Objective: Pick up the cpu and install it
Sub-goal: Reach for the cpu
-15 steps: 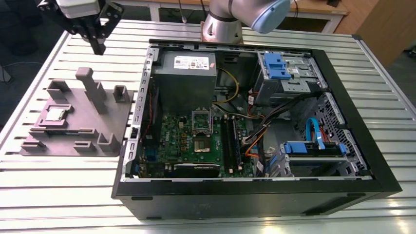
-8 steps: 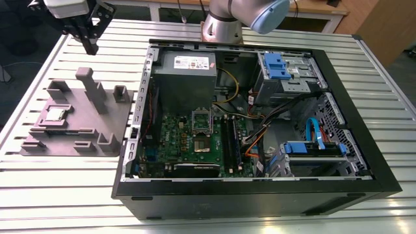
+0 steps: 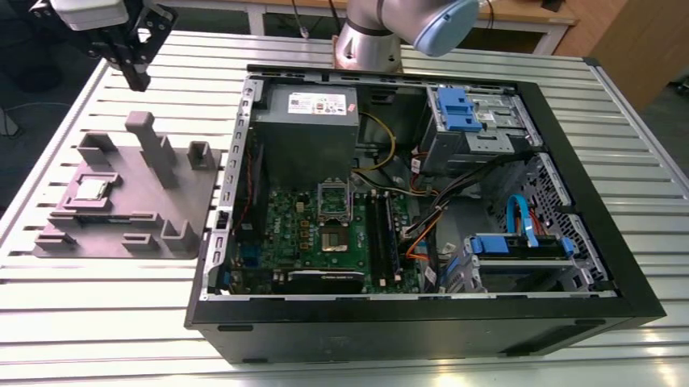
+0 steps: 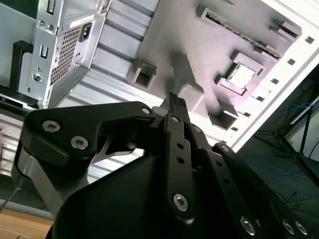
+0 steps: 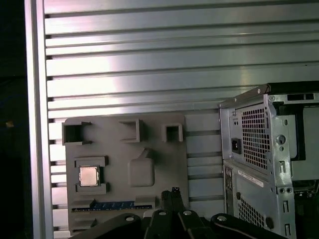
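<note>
**Exterior view, 9 o'clock side.** A grey plastic plate (image 3: 194, 193) with upright blocks is lying on the slatted metal surface (image 3: 108, 322). The cpu (image 3: 89, 190) is sitting flat in a square recess toward the plate's 9 o'clock edge. Its silvery top is facing up and nothing is touching it. In the first wrist view the cpu (image 5: 89, 176) is lying in that recess, and in the second wrist view the cpu (image 4: 242, 75) is lying there too.

**Claw.** The claw (image 3: 138, 79) is hanging in the air at about 12 o'clock of the plate, well apart from the cpu, with its fingers pointing down. The fingers are standing closed together and are gripping nothing. In the second wrist view the claw (image 4: 172, 97) is showing its tips meeting, with the plate (image 4: 199, 45) behind them.

**Case.** At 3 o'clock of the plate and just beside it, the open computer case (image 3: 431, 322) is lying on its side. The two are not touching.
- The motherboard (image 3: 323, 242) is occupying the case's 7 o'clock portion.
- The shiny socket frame (image 3: 332, 201) is lying near the middle of the motherboard.
- The power supply (image 3: 306, 113) is sitting toward 11 o'clock.
- The arm (image 3: 393, 28) is rising at 12 o'clock of the case.
</note>
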